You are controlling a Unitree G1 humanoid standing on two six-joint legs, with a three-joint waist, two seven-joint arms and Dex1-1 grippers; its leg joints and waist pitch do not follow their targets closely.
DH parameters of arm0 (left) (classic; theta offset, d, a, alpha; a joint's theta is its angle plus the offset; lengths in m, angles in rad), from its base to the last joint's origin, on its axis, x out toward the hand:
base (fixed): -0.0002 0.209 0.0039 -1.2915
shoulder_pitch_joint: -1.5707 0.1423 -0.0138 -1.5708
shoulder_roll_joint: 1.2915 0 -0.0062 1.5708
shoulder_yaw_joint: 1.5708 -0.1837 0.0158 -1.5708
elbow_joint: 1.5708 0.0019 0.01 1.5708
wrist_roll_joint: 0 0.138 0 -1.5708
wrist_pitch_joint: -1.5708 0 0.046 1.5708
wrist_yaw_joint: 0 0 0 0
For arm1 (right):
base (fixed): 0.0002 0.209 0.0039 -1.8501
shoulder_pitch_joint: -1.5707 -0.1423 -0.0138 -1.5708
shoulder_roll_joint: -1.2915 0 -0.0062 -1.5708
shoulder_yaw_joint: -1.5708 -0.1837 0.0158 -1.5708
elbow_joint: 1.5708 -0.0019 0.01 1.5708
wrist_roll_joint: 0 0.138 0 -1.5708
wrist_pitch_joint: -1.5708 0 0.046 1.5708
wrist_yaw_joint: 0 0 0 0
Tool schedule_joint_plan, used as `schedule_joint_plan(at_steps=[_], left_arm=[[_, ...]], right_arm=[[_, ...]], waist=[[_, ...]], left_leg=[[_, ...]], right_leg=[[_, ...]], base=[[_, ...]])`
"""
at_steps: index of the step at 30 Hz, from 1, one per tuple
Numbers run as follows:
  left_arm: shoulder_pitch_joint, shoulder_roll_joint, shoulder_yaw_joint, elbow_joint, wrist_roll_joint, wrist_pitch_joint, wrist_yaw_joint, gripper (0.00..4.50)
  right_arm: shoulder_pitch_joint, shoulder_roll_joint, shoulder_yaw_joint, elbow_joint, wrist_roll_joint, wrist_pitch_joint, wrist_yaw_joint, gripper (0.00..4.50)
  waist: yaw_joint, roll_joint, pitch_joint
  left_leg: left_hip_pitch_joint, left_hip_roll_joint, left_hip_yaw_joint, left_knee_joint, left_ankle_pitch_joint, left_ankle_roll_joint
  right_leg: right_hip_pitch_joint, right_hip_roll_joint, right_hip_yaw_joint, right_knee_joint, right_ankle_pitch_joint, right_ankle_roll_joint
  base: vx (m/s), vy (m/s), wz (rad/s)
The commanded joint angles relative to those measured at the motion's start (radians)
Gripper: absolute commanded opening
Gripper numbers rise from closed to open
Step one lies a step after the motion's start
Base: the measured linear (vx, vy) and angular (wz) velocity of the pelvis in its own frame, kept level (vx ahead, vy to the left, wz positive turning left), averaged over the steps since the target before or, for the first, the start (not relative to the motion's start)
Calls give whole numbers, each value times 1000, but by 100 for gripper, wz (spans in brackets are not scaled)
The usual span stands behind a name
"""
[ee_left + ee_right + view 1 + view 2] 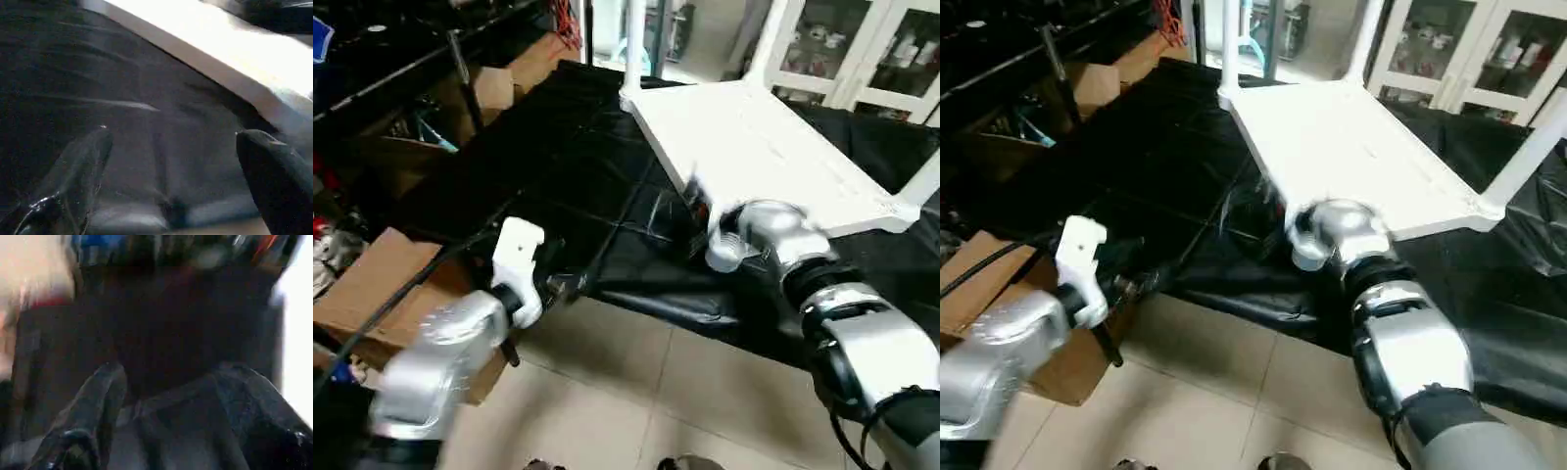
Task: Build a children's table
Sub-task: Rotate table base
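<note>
The children's table lies upside down on a black cloth (558, 166). Its white tabletop (764, 147) faces up, and white legs (634, 39) (1528, 147) rise from its corners. My right arm's silver wrist (759, 235) is against the tabletop's near edge. My right gripper (171, 377) is open, its fingers spread over dark cloth. My left arm (450, 343) hangs lower left, at the cloth's front edge. My left gripper (171, 142) is open, nothing between its black fingers (93, 152), and the tabletop's white edge (220, 54) lies beyond them.
Cardboard boxes stand at the left (382, 284) and further back (499, 83). Dark shelving (382, 59) runs along the left side. A white glass-door cabinet (862, 49) stands behind the table. Tiled floor (636, 392) lies in front of the cloth.
</note>
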Motion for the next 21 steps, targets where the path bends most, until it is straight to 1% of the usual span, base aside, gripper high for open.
schedule_joint_plan(at_steps=[1,2,3,4,5,6,7,8,9,10,11,12,13,14,15,16,17,18,19,20,21], left_arm=[[-8,-51,59,23,15,-54,128,444],[-7,-57,62,21,12,-61,131,444],[-2,-70,67,17,4,-77,135,444],[10,-89,77,-6,2,-106,153,444],[11,-93,79,-9,-1,-110,153,444],[17,-107,86,-20,-15,-126,150,444],[46,-143,97,-63,-48,-116,160,444],[46,-143,97,-63,-48,-116,160,444],[62,-153,88,-83,-44,-105,165,444],[76,-155,69,-98,-20,-95,172,444],[95,-160,33,-105,19,-104,180,444],[99,-162,27,-102,25,-108,180,444],[101,-164,25,-100,28,-110,181,444],[102,-166,25,-93,28,-118,184,444],[97,-160,-2,-56,71,-159,196,444],[97,-164,-20,-40,94,-172,207,444],[97,-167,-32,-30,108,-179,214,444],[99,-177,-41,-19,125,-196,224,444],[100,-178,-41,-18,126,-197,225,444],[103,-185,-41,-17,127,-201,230,444],[104,-187,-41,-17,126,-205,229,444]], right_arm=[[126,-32,-64,-247,64,40,-79,324],[146,-31,-71,-287,71,44,-89,324],[196,-26,-89,-382,89,55,-113,324],[317,-3,-140,-610,116,122,-212,324],[331,0,-146,-631,113,132,-225,324],[384,13,-171,-716,97,172,-278,324],[540,35,-199,-893,38,231,-343,324],[540,35,-199,-893,38,231,-343,324],[614,38,-205,-957,32,228,-321,324],[684,40,-211,-1014,40,211,-305,324],[809,60,-231,-1110,26,228,-324,324],[841,69,-237,-1133,18,231,-337,324],[857,74,-240,-1144,14,232,-344,324],[889,75,-231,-1179,20,248,-372,324],[945,68,-206,-1209,16,227,-386,324],[968,61,-187,-1225,16,226,-389,324],[982,58,-176,-1236,16,227,-390,324],[971,75,-157,-1234,6,252,-416,324],[969,77,-155,-1233,6,253,-418,324],[954,81,-148,-1228,-5,254,-426,324],[941,89,-142,-1236,-14,260,-430,324]], waist=[[2,29,-76],[7,29,-76],[8,29,-77],[7,39,-76],[7,39,-76],[5,36,-84],[5,60,-80],[4,54,-79],[-2,53,-78],[-6,60,-79],[-19,65,-76],[-22,68,-74],[-41,77,-70],[-64,89,-71],[-75,82,-71],[-78,97,-68],[-88,94,-62],[-97,80,-56],[-98,72,-59],[-102,32,-68],[-111,-10,-95]], left_leg=[[37,46,-14,-78,-219,22],[38,42,-15,-79,-244,14],[35,40,-17,-80,-251,10],[29,35,-22,-84,-242,8],[29,35,-22,-84,-242,8],[28,35,-24,-83,-227,9],[25,33,-23,-84,-216,5],[30,37,-21,-85,-241,7],[25,34,-21,-85,-262,8],[27,31,-23,-84,-298,10],[29,37,-32,-91,-312,-1],[31,44,-40,-97,-325,-9],[53,67,-56,-111,-374,-11],[56,135,-109,-152,-371,16],[54,180,-137,-177,-350,36],[61,237,-162,-206,-314,80],[59,240,-153,-213,-332,118],[39,209,-134,-210,-395,143],[31,177,-113,-198,-437,139],[39,0,-19,-22,-467,98],[2,-127,17,216,-327,154]], right_leg=[[47,-46,40,-66,-127,-267],[50,-45,39,-73,-154,-246],[52,-45,39,-71,-172,-235],[56,-45,39,-81,-208,-202],[56,-45,39,-81,-208,-202],[56,-46,40,-77,-215,-187],[54,-45,40,-81,-227,-180],[48,-45,40,-89,-250,-176],[49,-43,39,-90,-278,-171],[47,-44,35,-96,-350,-152],[46,-23,25,-109,-365,-106],[45,-13,18,-111,-361,-92],[34,14,-5,-122,-356,-81],[45,16,-22,-87,-287,-93],[49,10,-23,-51,-232,-96],[31,-4,-17,14,-185,-104],[24,-18,-7,47,-172,-120],[39,-29,7,48,-184,-155],[46,-27,11,26,-214,-183],[12,7,-8,-101,-443,-224],[35,-11,0,-152,-588,-232]], base=[[0,0,0],[0,0,0],[0,0,0],[0,0,0],[0,0,0],[0,0,0],[0,0,0],[0,0,0],[0,0,0],[0,0,0],[0,0,0],[0,0,0],[0,0,0],[0,0,0],[0,0,0],[-21,-89,-4],[-11,-166,4],[-11,-166,4],[-56,-243,-8],[-83,-243,-11],[-83,-243,-11]])
